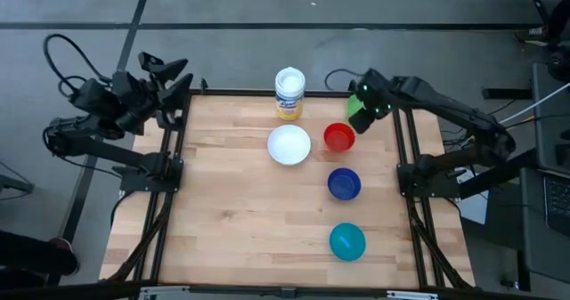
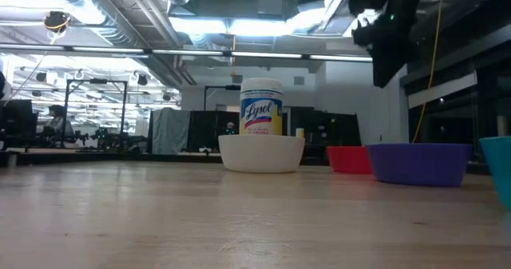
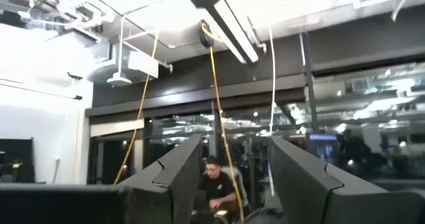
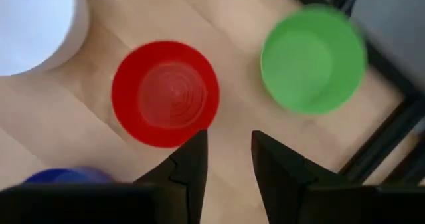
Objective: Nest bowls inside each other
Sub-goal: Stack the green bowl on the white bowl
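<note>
Five bowls stand upright on the wooden table, each on its base: white (image 1: 289,144), red (image 1: 338,137), dark blue (image 1: 344,183), teal (image 1: 347,242) and green (image 1: 358,120) at the far right. My right gripper (image 1: 363,100) hangs above the table and points down. In the right wrist view it (image 4: 229,151) is open over bare wood between the red bowl (image 4: 166,94) and the green bowl (image 4: 312,58), touching neither. My left gripper (image 1: 169,68) is raised beyond the table's far left corner. It (image 3: 242,177) is open and points up into the room.
A white-lidded container with a yellow label (image 1: 289,93) stands upright at the far edge behind the white bowl (image 2: 261,153). Black frame rails (image 1: 405,149) run along both side edges. The left half of the table (image 1: 214,202) is bare wood. A person (image 3: 216,184) shows far off in the room.
</note>
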